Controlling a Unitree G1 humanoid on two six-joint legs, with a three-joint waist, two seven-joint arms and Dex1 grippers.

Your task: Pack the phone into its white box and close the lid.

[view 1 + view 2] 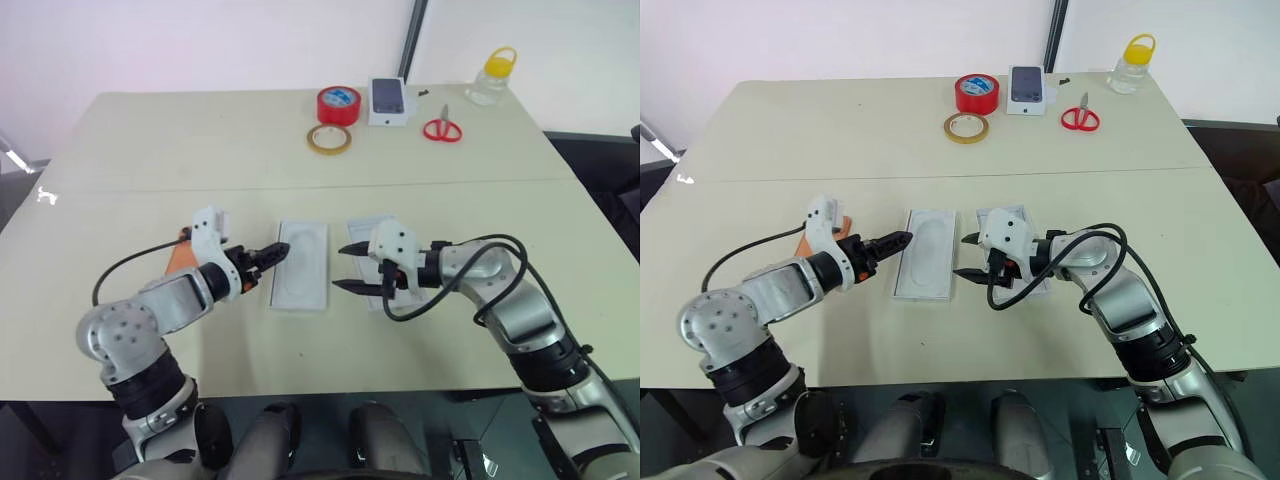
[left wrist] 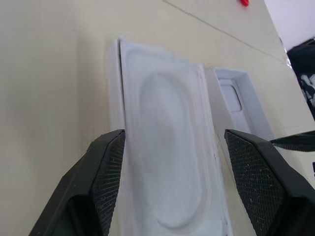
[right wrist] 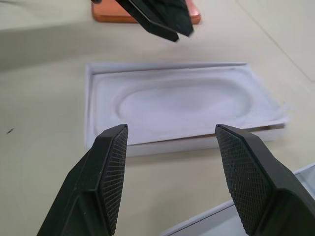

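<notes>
Insert lies on white box, mid-worktop. Left pincer and right pincer flank box, both released, empty. Phone just left of box; lid just right. Judgement: insert stays in box, phone goes in on top of it.

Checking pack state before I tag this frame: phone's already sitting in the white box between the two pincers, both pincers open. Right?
Not quite. The phone is not in the white box; the right wrist view shows it on the table beyond the box, by the left pincer. A white insert sits in the box. Both left and right pincer are open.
</notes>
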